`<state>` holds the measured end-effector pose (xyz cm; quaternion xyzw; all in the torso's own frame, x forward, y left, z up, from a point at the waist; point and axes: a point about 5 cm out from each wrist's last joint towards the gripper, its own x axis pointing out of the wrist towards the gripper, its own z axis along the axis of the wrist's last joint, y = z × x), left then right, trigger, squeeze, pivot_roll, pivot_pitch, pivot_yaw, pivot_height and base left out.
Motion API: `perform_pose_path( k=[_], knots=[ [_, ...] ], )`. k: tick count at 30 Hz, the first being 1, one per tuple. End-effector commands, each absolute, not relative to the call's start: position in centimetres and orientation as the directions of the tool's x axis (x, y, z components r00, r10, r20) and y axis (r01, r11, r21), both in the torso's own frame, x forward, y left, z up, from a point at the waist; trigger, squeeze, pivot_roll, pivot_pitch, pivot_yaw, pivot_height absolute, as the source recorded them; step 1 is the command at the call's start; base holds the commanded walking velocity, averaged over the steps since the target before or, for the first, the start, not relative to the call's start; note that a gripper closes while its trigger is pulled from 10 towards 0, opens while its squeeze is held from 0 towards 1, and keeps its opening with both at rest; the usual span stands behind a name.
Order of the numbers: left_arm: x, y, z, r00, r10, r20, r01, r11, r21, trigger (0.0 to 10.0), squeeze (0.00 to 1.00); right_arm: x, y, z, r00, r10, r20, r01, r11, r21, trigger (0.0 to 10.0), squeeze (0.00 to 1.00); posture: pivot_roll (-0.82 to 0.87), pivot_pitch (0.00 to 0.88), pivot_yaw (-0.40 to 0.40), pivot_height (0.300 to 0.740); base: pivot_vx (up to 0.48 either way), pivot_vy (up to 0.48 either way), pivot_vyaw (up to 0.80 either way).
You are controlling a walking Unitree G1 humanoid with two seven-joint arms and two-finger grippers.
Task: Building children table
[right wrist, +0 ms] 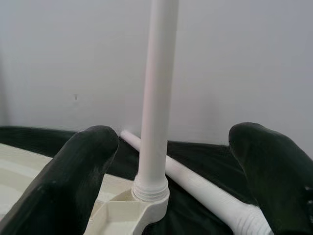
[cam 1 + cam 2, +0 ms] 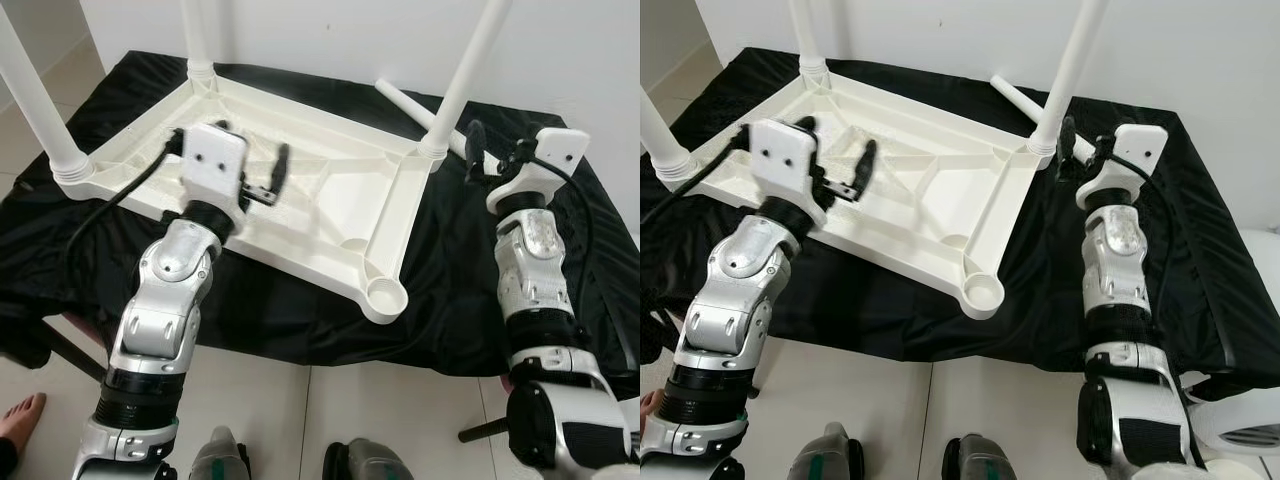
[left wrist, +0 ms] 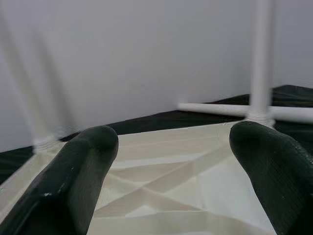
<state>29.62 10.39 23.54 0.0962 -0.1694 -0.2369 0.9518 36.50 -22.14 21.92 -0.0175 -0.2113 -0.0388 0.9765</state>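
Note:
A white plastic children's table top (image 2: pixel 300 190) lies upside down on a black cloth (image 2: pixel 450 290). Three white legs stand screwed into its corners, among them the far right leg (image 2: pixel 465 70). The near right corner socket (image 2: pixel 385 297) is empty. A loose white leg (image 1: pixel 195 183) lies on the cloth behind the far right corner. My left gripper (image 2: pixel 255 150) hovers open over the ribbed underside, holding nothing. My right gripper (image 2: pixel 500 145) is open just right of the far right leg, pointing at that leg (image 1: pixel 159 88) and the loose one.
A white wall (image 2: pixel 350 30) rises right behind the cloth. A person's bare foot (image 2: pixel 20 415) rests on the tiled floor at the near left. A dark bar (image 2: pixel 480 430) sticks out under the cloth at the near right, beside a white round object (image 2: pixel 1240 440).

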Motion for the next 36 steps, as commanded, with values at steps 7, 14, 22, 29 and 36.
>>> perform_pose_path(
  k=[7, 14, 22, 29, 36],
  knots=[
    [29.2, 8.0, 24.7, 0.751, -0.615, 0.241, 0.537, 0.781, 0.32, 10.0, 0.0, 38.2, -22.8, 22.6, 0.93, -0.1, 0.354, 0.113, 0.993, -0.015, 10.0, 0.0, 0.08, 0.26, 0.001, 0.74, 0.0, 0.0, 0.0],
    [28.9, 7.8, 26.1, 0.725, -0.648, 0.234, 0.565, 0.753, 0.336, 10.0, 0.0, 39.3, -23.7, 24.3, 0.929, -0.167, 0.331, 0.164, 0.986, 0.037, 10.0, 0.0, 0.09, 0.338, 0.029, 0.74, 0.0, 0.0, 0.0],
    [28.7, 7.8, 26.5, 0.711, -0.669, 0.218, 0.585, 0.734, 0.346, 10.0, 0.0, 39.7, -24.4, 24.5, 0.925, -0.233, 0.301, 0.203, 0.971, 0.127, 10.0, 0.0, 0.09, 0.37, 0.048, 0.74, 0.0, 0.0, 0.0],
    [28.6, 7.9, 26.5, 0.711, -0.674, 0.2, 0.593, 0.727, 0.345, 10.0, 0.0, 39.6, -25.7, 24.2, 0.9, -0.349, 0.26, 0.286, 0.924, 0.253, 10.0, 0.0, 0.1, 0.393, 0.064, 0.74, 0.0, 0.0, 0.0],
    [28.4, 8.2, 26.4, 0.721, -0.67, 0.177, 0.595, 0.729, 0.337, 10.0, 0.0, 39.0, -27.4, 24.1, 0.842, -0.479, 0.25, 0.396, 0.862, 0.318, 10.0, 0.0, 0.11, 0.409, 0.07, 0.74, 0.0, 0.0, 0.0]
  ],
)
